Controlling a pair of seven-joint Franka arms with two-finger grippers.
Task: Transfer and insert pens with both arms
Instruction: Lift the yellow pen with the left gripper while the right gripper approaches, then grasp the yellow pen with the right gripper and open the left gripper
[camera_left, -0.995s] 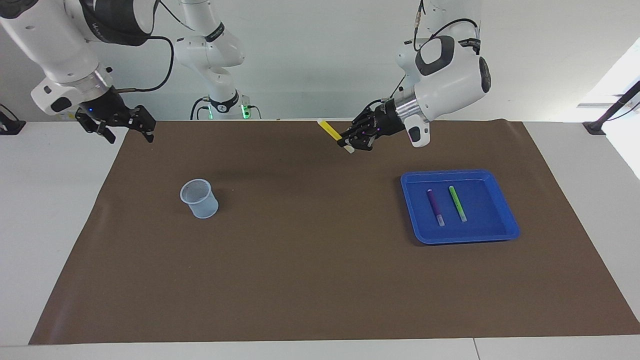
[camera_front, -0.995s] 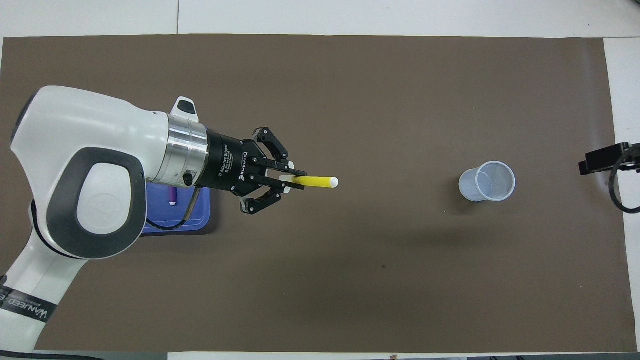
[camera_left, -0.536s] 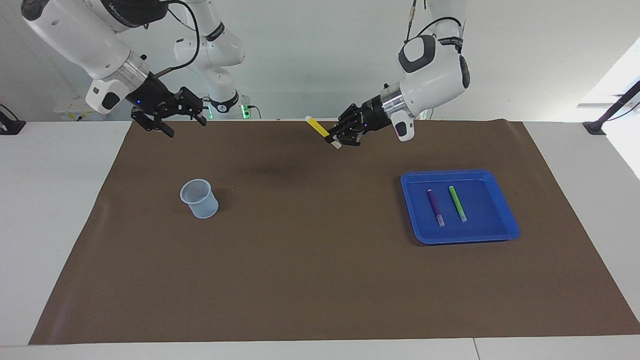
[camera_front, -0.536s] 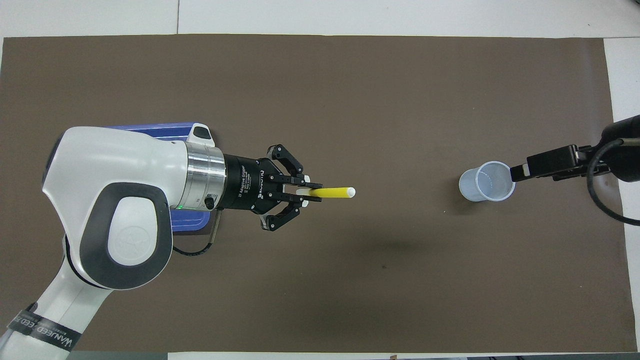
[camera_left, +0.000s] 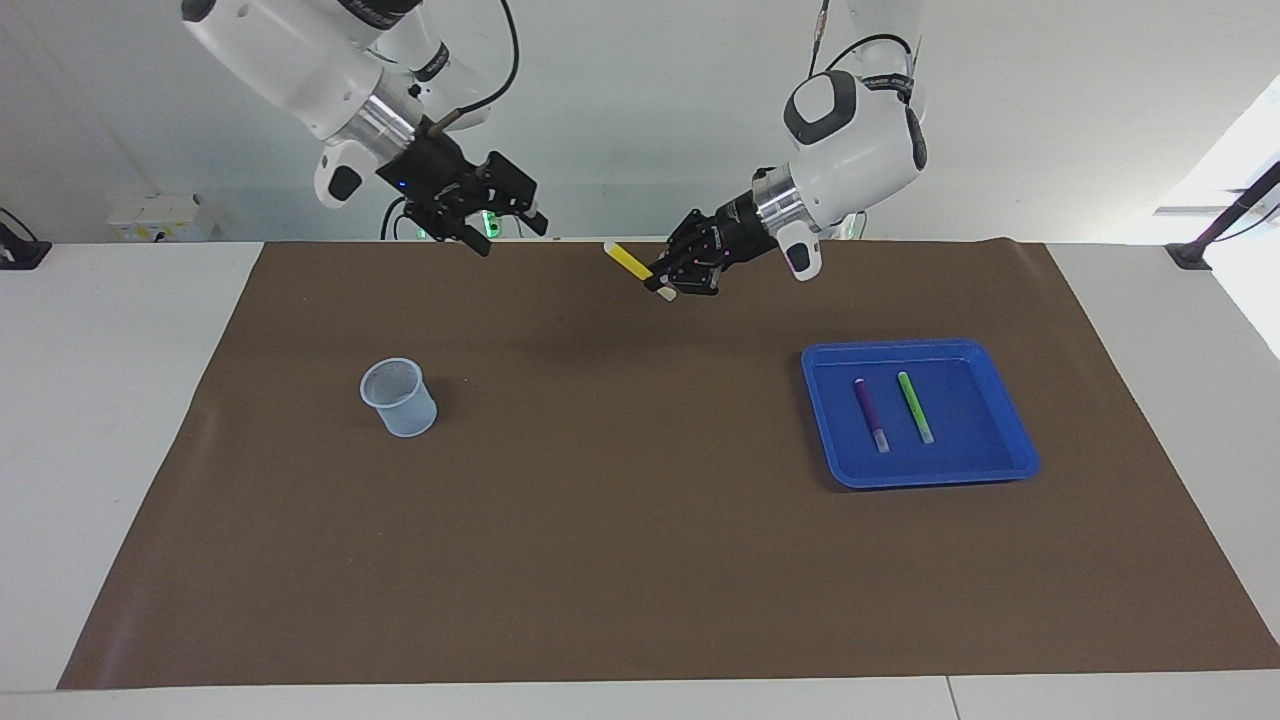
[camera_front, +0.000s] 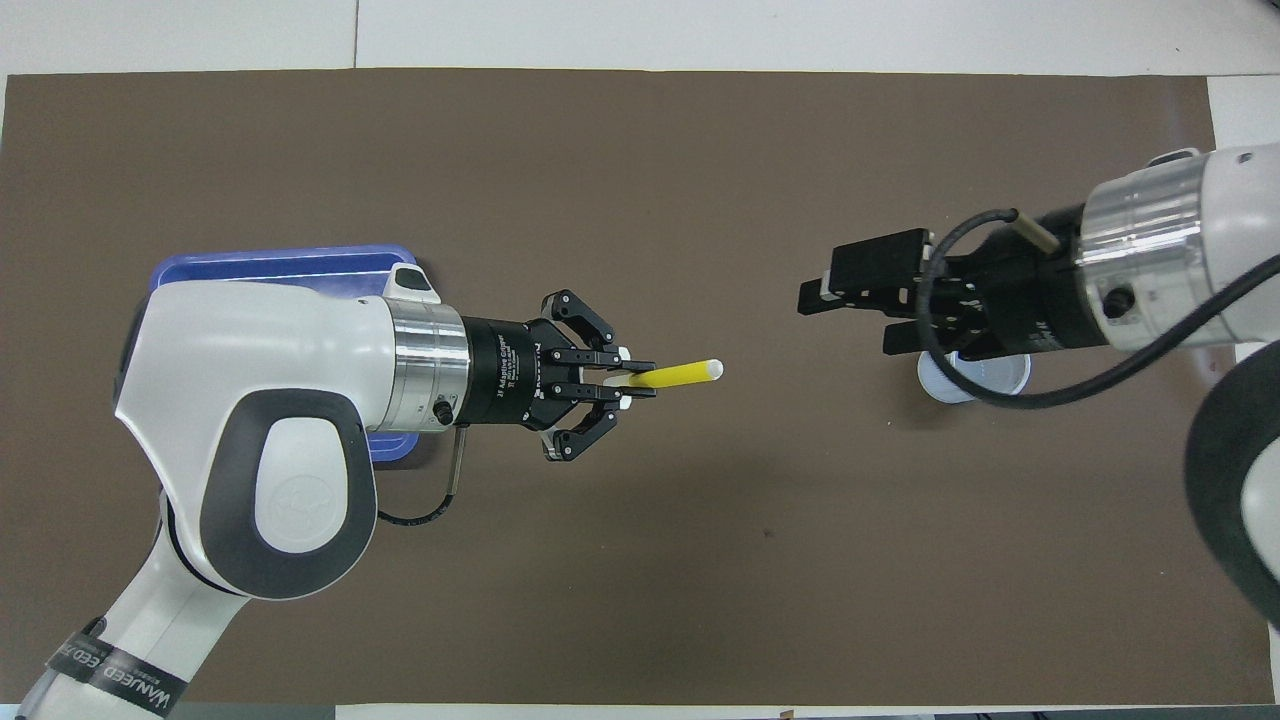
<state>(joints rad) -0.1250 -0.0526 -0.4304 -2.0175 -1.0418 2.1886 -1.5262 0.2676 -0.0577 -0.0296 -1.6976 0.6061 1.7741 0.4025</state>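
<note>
The left gripper (camera_left: 662, 284) was up in the air, in the upper middle of the facing view, with its fingers squeezed tight on the yellow pen (camera_left: 628, 262). The pen stuck out from the fingertips toward the right gripper (camera_left: 508, 214), with its whitish cap end (camera_left: 665, 294) down by the claw. A second before, the left gripper and the pen were a little more toward the blue tray (camera_left: 1010, 440) and a bit higher; they had slid over and down. The right gripper had moved much more. It started near the upper left edge of the facing view and had swung in toward the upper middle, and its two fingers stood wide apart with nothing between them. In the overhead view it had come in from the right edge and covered part of the clear cup (camera_front: 985, 381). The cup had not moved on the brown mat (camera_left: 620, 560). The purple pen (camera_left: 867, 409) and the green pen (camera_left: 913, 403) lay side by side in the tray, apart, just as before.
</note>
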